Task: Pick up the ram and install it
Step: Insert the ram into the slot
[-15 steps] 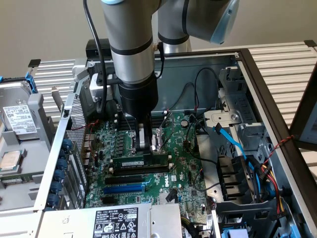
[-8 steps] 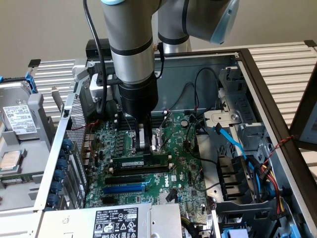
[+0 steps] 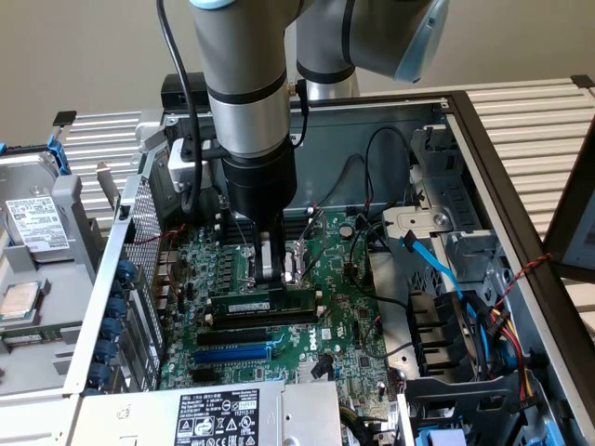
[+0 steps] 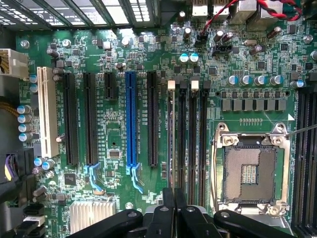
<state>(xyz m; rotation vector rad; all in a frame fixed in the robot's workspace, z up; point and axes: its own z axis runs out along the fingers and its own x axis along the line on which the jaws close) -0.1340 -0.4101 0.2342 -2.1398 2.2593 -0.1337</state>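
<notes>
Hanging at the centre of the exterior view, the claw [image 3: 281,275] points straight down into an open computer case [image 3: 372,121]. Its two fingers are closed on the ram, with its thin edge between them. The ram [image 3: 244,306] stands on edge in a black slot on the green board [image 3: 349,321], reaching toward the exterior view's left. Lower in the frame lie another black slot [image 3: 244,332] and then a blue slot [image 3: 232,353].
</notes>
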